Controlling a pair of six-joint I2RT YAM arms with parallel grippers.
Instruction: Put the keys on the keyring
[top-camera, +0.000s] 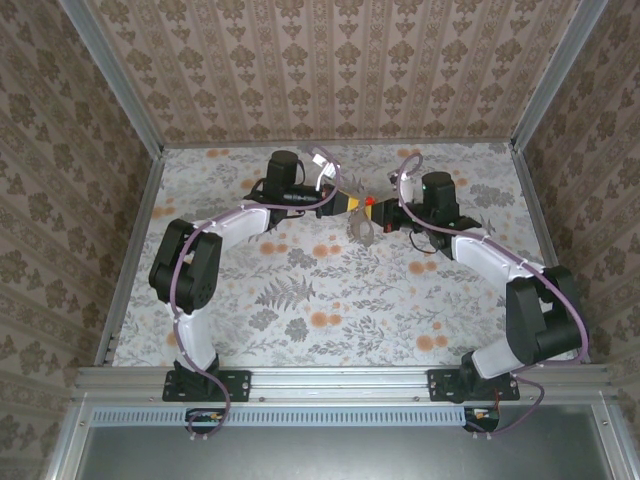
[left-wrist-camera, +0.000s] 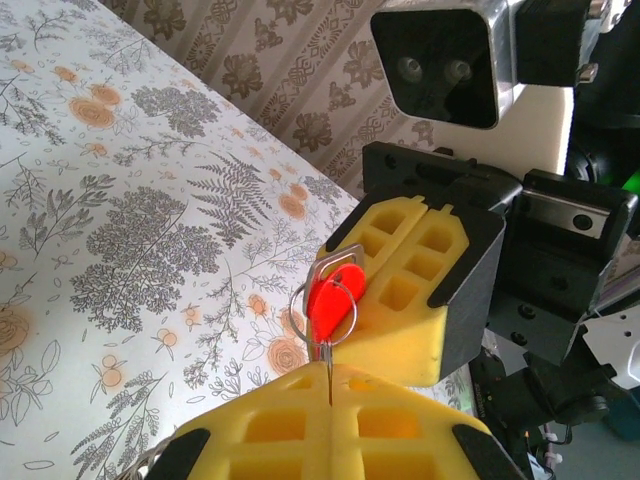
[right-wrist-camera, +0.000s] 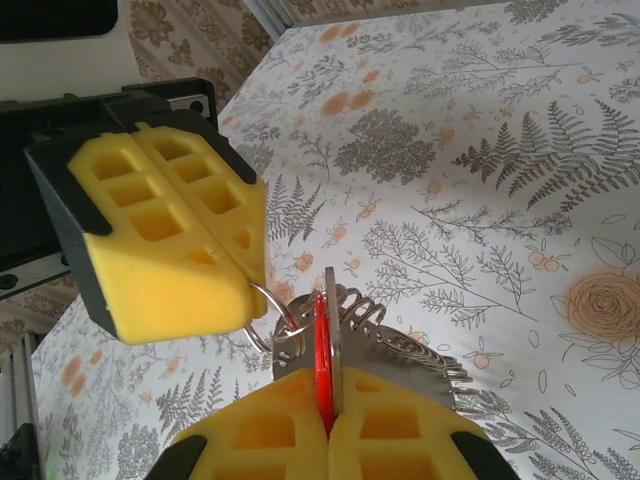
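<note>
Aloft: right gripper (right-wrist-camera: 328, 402) pinches key (right-wrist-camera: 322, 358), left gripper (left-wrist-camera: 330, 392) ring (right-wrist-camera: 272, 297).

Key (left-wrist-camera: 330, 300) head glossy plastic w/ bare metal blade — tool pads (left-wrist-camera: 400, 290) smooth, moulded w/ hollow cells.

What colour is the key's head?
The key head is bright red; it shows best in the left wrist view.

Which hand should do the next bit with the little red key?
Probably the right hand: it pinches the red key, while the left hand just steadies the thin wire ring beside it.
</note>
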